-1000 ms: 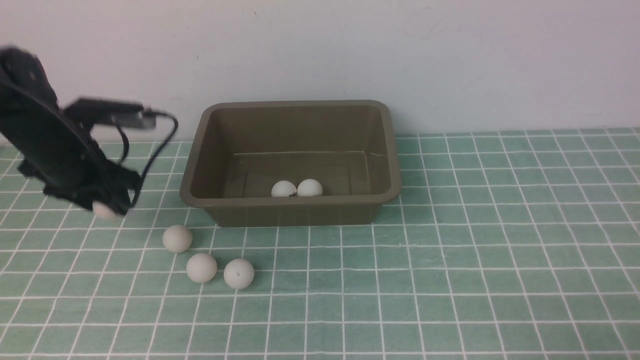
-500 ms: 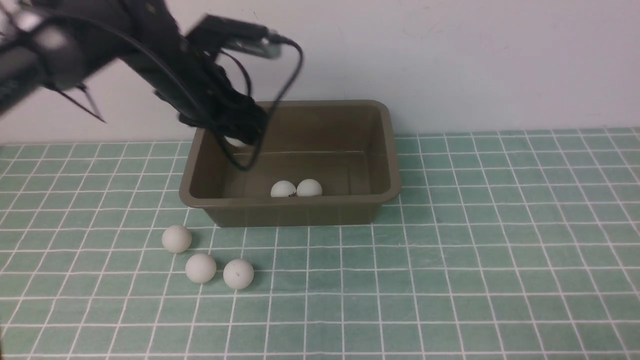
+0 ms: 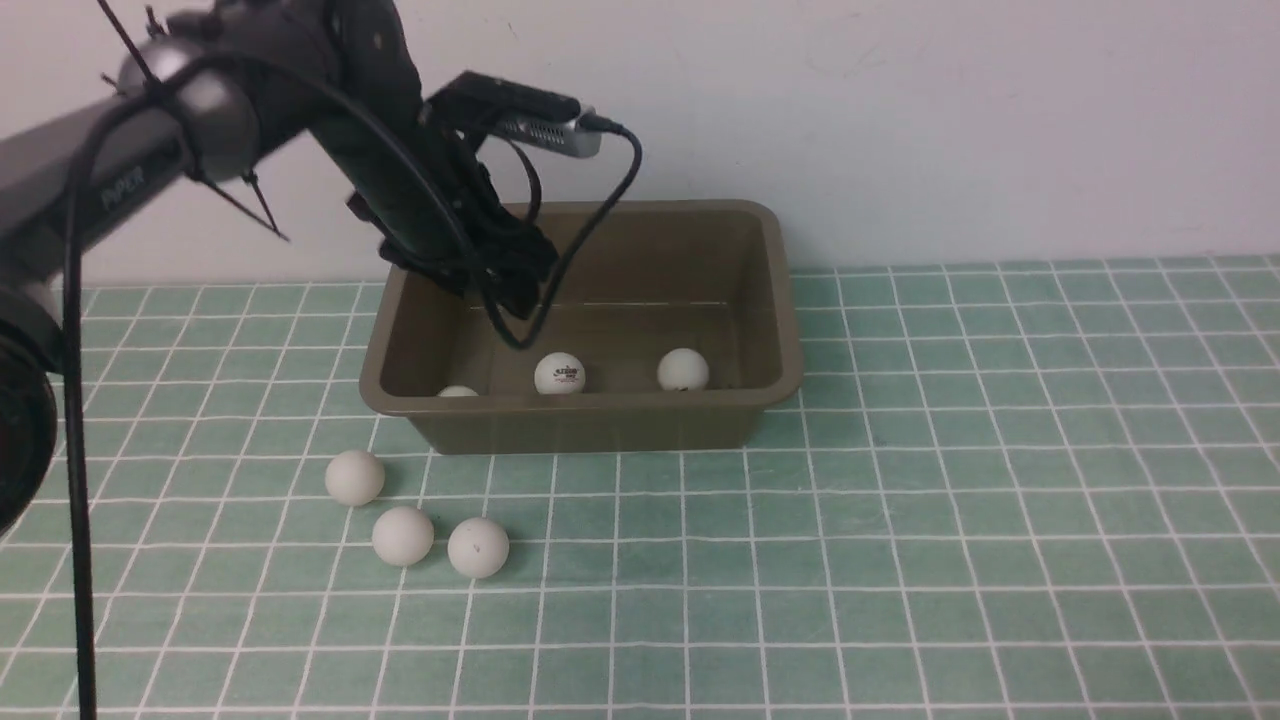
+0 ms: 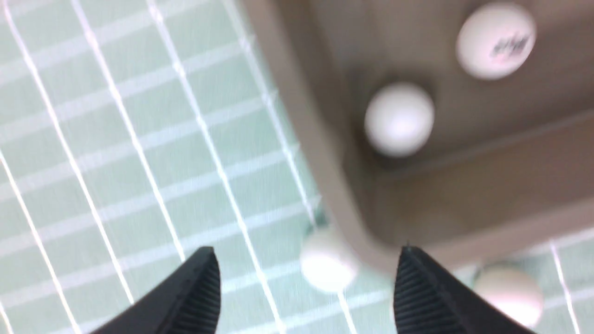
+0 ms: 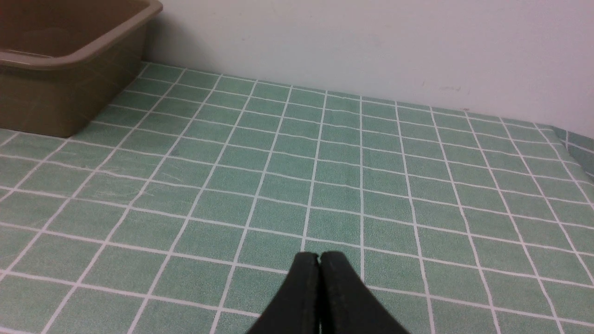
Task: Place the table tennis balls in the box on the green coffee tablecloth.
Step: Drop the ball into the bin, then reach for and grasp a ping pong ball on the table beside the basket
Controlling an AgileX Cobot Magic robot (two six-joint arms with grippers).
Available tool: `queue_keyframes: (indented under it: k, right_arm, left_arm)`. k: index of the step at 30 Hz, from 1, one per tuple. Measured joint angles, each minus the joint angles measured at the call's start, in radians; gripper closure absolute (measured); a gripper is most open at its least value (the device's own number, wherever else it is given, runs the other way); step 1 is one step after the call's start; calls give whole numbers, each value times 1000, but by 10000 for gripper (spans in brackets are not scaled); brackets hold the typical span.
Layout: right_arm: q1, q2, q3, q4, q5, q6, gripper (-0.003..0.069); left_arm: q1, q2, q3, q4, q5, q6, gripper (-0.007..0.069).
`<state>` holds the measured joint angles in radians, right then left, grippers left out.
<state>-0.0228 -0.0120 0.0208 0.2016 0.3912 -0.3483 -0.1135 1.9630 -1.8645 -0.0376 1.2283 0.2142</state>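
Found left gripper [image 4: 306,254] spread wide, holding nothing, above ten o'clock corner of the box [image 3: 590,404]. Counted three table tennis balls [image 3: 559,373] inside; three loose balls [image 3: 403,535] on the green coffee tablecloth [image 3: 900,500] at seven o'clock. Likely hazard: scattering those by clipping one with a jaw or the dangling cable [image 3: 607,203].

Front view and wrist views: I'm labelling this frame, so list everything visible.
tablecloth: one, mint green with white grid, under everything.
box: one, olive-brown, on the tablecloth near the wall.
table tennis balls: six, white, three inside the box, three on the tablecloth by its front left corner.
wall: one, white, behind the box.
left tool: one, black, open and empty, above the box's left side.
right tool: one, black, shut, over bare tablecloth right of the box.
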Motion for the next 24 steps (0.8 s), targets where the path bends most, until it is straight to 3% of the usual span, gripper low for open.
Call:
queue_keyframes:
  k: [12, 24]
  right_arm:
    - [0, 0, 0, 0, 0, 0, 676]
    - [0, 0, 0, 0, 0, 0, 676]
  left_arm:
    - [79, -108, 311, -57, -17, 9, 174]
    - [80, -109, 541, -132, -278, 155, 174]
